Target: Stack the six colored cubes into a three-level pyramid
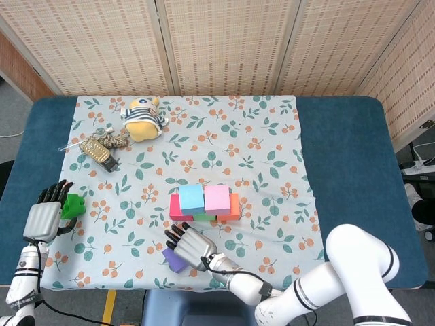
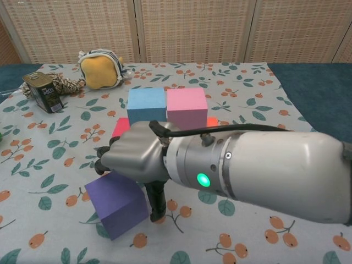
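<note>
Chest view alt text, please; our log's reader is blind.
The robot's right hand reaches over a purple cube on a floral tablecloth, fingers above the cube's top. Behind stand a blue cube and a pink cube atop a partly hidden row.

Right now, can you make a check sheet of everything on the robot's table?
Surface: blue table under a floral cloth.
Job's things: light blue cube and pink cube sit on a bottom row of red, green and orange cubes, mostly hidden; purple cube lies loose in front.
Clutter: plush toy, tin can on a rope, green block.
Hands: right hand is over the purple cube, grip unclear; left hand rests beside the green block, its fingers touching it.
Cables: black cable along the right arm.
Surroundings: woven screens.
</note>
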### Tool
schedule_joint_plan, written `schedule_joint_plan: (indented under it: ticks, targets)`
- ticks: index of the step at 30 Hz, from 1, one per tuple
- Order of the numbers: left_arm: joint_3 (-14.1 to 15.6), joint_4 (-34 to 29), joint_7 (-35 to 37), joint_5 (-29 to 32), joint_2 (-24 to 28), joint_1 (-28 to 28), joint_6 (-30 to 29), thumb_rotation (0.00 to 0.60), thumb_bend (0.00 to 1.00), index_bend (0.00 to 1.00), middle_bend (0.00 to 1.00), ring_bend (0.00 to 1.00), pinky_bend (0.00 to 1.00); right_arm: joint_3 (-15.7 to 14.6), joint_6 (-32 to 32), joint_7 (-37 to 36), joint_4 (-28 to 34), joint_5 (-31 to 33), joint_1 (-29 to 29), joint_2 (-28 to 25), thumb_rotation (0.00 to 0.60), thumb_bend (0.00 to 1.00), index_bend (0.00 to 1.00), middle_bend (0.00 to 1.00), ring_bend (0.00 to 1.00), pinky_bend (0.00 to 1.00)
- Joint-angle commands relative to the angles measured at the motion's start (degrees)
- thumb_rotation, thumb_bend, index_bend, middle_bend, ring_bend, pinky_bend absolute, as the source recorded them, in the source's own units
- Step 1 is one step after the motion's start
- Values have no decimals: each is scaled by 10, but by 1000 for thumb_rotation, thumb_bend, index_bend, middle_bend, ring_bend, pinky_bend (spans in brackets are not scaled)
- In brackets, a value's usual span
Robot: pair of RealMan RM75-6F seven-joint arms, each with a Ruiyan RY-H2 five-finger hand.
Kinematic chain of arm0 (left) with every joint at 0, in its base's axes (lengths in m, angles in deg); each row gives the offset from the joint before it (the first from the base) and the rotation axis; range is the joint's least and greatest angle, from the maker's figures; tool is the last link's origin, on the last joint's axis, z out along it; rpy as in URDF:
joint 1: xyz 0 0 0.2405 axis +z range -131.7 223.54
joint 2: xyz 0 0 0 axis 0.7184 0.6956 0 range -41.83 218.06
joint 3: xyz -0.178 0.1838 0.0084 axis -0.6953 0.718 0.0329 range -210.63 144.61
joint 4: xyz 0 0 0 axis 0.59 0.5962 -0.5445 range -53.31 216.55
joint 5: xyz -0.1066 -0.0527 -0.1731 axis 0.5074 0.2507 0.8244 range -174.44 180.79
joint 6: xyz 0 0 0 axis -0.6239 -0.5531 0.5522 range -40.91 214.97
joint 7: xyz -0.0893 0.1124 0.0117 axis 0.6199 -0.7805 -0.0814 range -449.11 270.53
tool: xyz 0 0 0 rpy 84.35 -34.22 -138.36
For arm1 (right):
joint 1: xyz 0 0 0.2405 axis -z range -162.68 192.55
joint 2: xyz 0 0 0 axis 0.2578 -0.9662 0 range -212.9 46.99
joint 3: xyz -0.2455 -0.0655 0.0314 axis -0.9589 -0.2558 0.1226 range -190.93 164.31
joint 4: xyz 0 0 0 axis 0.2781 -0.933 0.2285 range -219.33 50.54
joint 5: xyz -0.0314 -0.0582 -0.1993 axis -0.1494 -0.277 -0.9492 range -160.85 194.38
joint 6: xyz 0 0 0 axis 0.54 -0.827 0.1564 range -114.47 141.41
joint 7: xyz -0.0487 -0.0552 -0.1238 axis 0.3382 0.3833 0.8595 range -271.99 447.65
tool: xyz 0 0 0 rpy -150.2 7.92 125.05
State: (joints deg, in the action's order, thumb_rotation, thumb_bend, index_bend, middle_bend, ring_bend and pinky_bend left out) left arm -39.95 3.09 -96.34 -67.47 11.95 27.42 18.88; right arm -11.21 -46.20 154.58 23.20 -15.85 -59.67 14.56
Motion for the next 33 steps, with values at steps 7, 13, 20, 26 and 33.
schedule_joint_plan:
  ticks: [7,13,20,26,33]
  targets:
    - [0,0,1,-1,1,1,-2,600,348,0,0,3,116,14,-10,-41,-33,-4,4,33,600,37,417,25,0,247]
    - [1,-2,0,-2,2,2,-2,600,348,0,0,3,116,7,-17,-73,-49,-60,20,45,600,160,561,133,53,320]
    - [-1,-5,-1,-1,4,4,-7,600,348,0,0,3,116,7,4,-131,-27,-160,37,4,600,222,605,152,74,324]
    - [0,-7,0,1,4,3,0,600,348,0,0,3,116,14,14,-162,5,-285,39,-75,600,225,580,152,74,337]
    - [2,-2,-16,8,-5,-2,10,600,348,0,0,3,116,32,21,-241,-39,-447,39,-159,600,225,618,152,74,361]
